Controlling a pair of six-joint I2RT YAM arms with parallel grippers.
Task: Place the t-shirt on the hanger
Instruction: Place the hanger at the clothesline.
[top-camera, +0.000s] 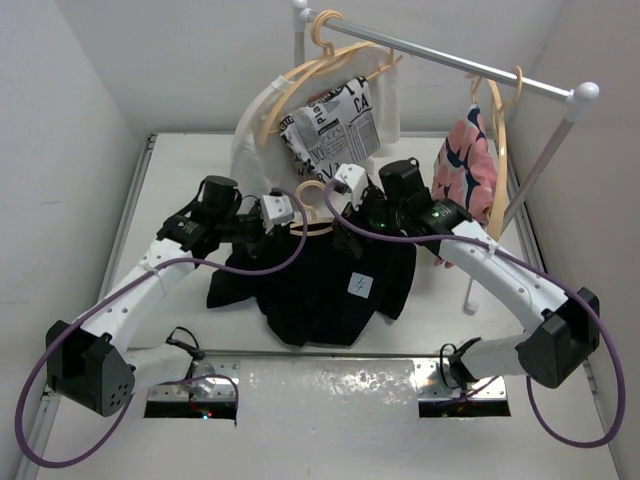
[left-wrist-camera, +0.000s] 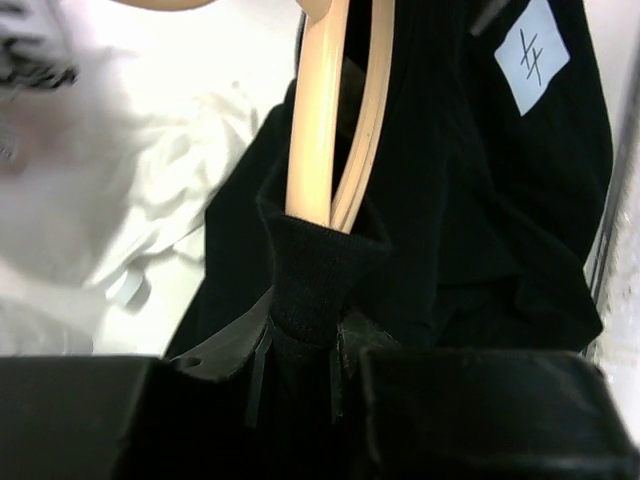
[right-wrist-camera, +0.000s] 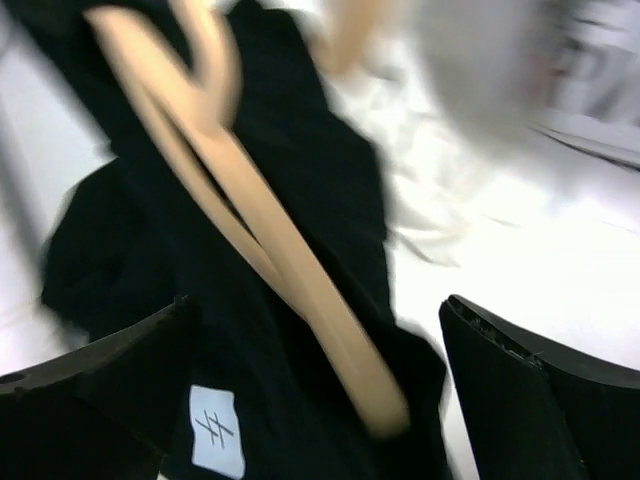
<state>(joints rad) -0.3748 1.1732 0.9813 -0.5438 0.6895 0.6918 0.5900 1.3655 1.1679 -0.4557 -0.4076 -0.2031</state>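
Okay, shirt: black t-shirt (top-camera: 310, 290) hangs rumpled from the left gripper right in front of both arms, white label (top-camera: 361, 286) facing up.
Hanger: the tan hanger (top-camera: 318, 229) sits at the collar, one arm poked into the fabric, hook pointing back toward the rail (top-camera: 440, 60).
Left gripper (left-wrist-camera: 300, 345): pressed together on a fold of shirt right at the tip of that hanger arm.
Right gripper (right-wrist-camera: 318, 300): spread wide, with the other hanger arm lying between its fingers and nothing pinched. That view is pretty blurry though.
Progress: my guess is one shoulder is roughly on and the other isn't yet.
Risk 1: if the left pinch only has a thin bit of cloth, a tug could pop the shirt off the tip.
Risk 2: only the left gripper is holding the hanger, through the cloth, so pulling the fabric might just drag it sideways or twist it out of the neck.
Risk 3: the two wrists sit close together, so they could bump.
Count, garments: four, the black one, a newsprint one (top-camera: 335, 125), a pink one (top-camera: 465, 160) and a white one.
Count, hangers: one held up in the shirt's collar, plus spare hangers (top-camera: 499, 160) on the rail. At least two, can't tell exactly.
Count, arms: two.
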